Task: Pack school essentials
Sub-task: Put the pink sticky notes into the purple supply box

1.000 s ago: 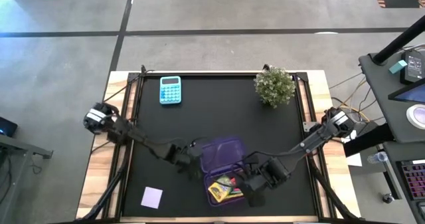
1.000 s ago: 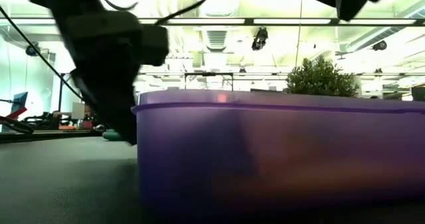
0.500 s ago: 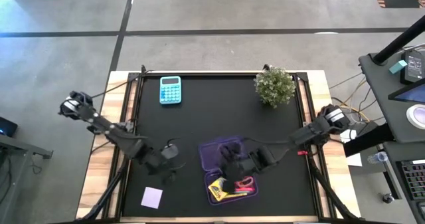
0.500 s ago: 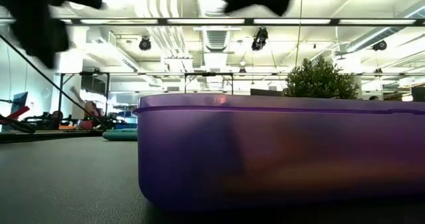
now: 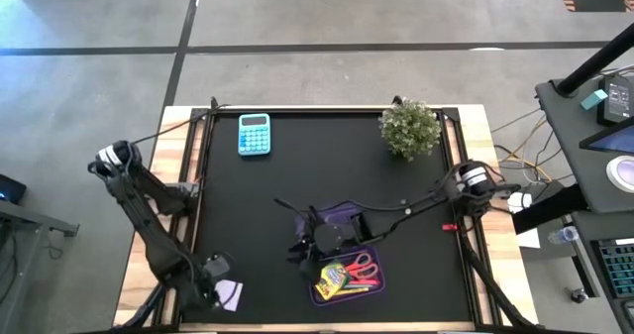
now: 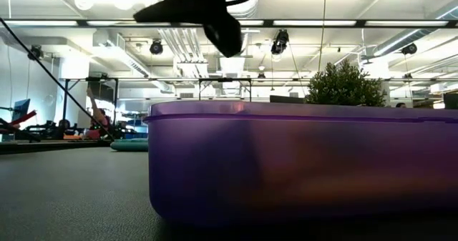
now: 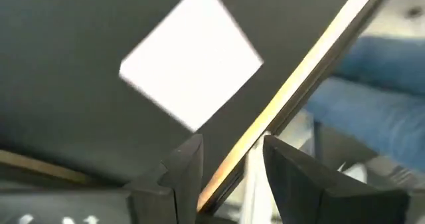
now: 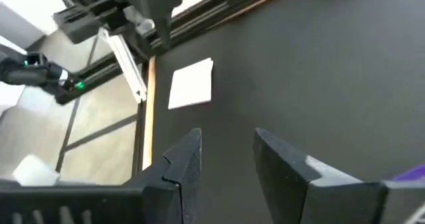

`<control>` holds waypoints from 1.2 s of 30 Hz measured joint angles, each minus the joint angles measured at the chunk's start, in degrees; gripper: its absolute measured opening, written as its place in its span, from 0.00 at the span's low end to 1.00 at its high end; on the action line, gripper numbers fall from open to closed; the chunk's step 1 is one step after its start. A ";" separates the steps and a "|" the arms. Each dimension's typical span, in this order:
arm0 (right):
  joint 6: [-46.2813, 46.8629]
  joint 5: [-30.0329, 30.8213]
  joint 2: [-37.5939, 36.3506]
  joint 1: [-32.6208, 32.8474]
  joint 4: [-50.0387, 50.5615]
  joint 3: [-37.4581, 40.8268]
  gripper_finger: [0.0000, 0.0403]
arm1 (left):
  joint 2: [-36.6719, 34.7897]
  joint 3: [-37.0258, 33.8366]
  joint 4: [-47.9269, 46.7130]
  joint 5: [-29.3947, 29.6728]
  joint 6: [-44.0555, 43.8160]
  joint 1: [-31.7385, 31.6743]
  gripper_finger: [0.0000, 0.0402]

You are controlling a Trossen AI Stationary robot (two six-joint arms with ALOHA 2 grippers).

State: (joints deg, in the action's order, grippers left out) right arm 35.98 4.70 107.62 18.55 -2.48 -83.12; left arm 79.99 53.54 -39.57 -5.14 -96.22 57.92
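Note:
A translucent purple case [image 5: 342,218] lies open near the table's near edge. Its tray holds a yellow crayon box [image 5: 332,276], red-handled scissors [image 5: 365,268] and thin pens [image 5: 349,290]. The square lilac note pad [image 5: 230,294] lies flat on the mat at the near left corner. My left gripper [image 5: 214,278] hovers open just beside the pad; in its wrist view the pad [image 7: 192,64] lies ahead of the open fingers [image 7: 232,161]. My right gripper [image 5: 301,245] hangs open above the case's left side, and its wrist view [image 8: 229,151] looks toward the pad [image 8: 192,84].
A blue calculator [image 5: 254,134] lies at the far left of the black mat and a small potted plant [image 5: 409,128] stands at the far right. The mat's wooden near-left edge [image 7: 312,64] runs close beside the pad. In the low view the case wall [image 6: 300,162] fills the foreground.
My left gripper has left the case's left side and swung toward the table's near left corner, ending beside the note pad. My right gripper has moved from the tray's right side toward the left, across the case, uncovering the scissors and crayon box.

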 joint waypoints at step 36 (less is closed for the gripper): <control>4.49 -0.19 1.80 -2.21 8.84 -1.85 0.35 | 16.79 0.60 -1.59 11.03 24.24 -19.71 0.35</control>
State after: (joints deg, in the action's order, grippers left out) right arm 40.47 4.51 109.43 16.33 6.35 -84.97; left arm 96.78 54.14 -41.16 5.88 -71.97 38.21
